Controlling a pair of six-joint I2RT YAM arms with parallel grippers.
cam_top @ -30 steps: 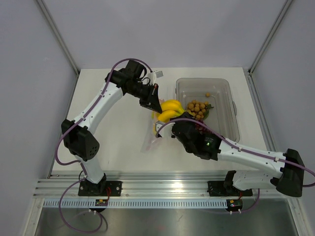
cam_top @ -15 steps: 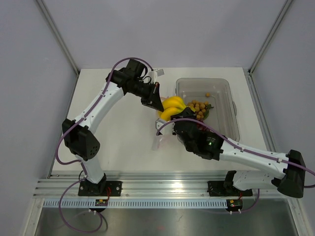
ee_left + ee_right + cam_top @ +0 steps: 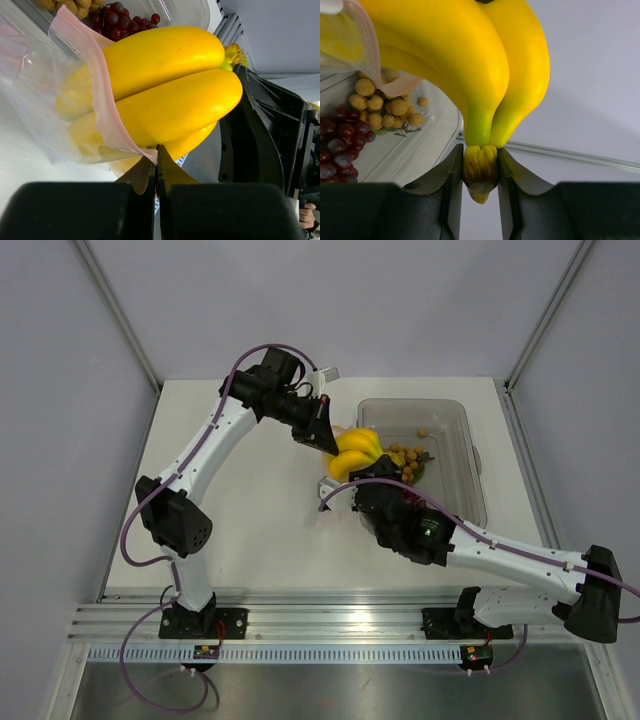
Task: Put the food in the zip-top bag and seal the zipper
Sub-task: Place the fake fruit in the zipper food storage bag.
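A bunch of yellow bananas (image 3: 355, 452) hangs above the table beside the tray. My right gripper (image 3: 480, 155) is shut on its stem. The clear zip-top bag (image 3: 45, 95) covers the bananas' far ends, and its pink zipper (image 3: 100, 105) strip runs across them. My left gripper (image 3: 157, 157) is shut on the bag's zipper edge, just left of the bananas (image 3: 170, 75). In the top view that left gripper (image 3: 328, 440) touches the bunch's left side. Tan round fruits (image 3: 380, 105) and dark red grapes (image 3: 340, 145) lie in the tray.
The rigid clear tray (image 3: 460, 440) stands right of the bananas at the table's back right. The right arm (image 3: 500, 555) stretches across the near right of the table. Metal frame posts (image 3: 120, 310) rise at the back corners.
Both grippers have moved toward the back and right. The bananas and the bag have gone with them toward the tray, and the bag has risen off the table.
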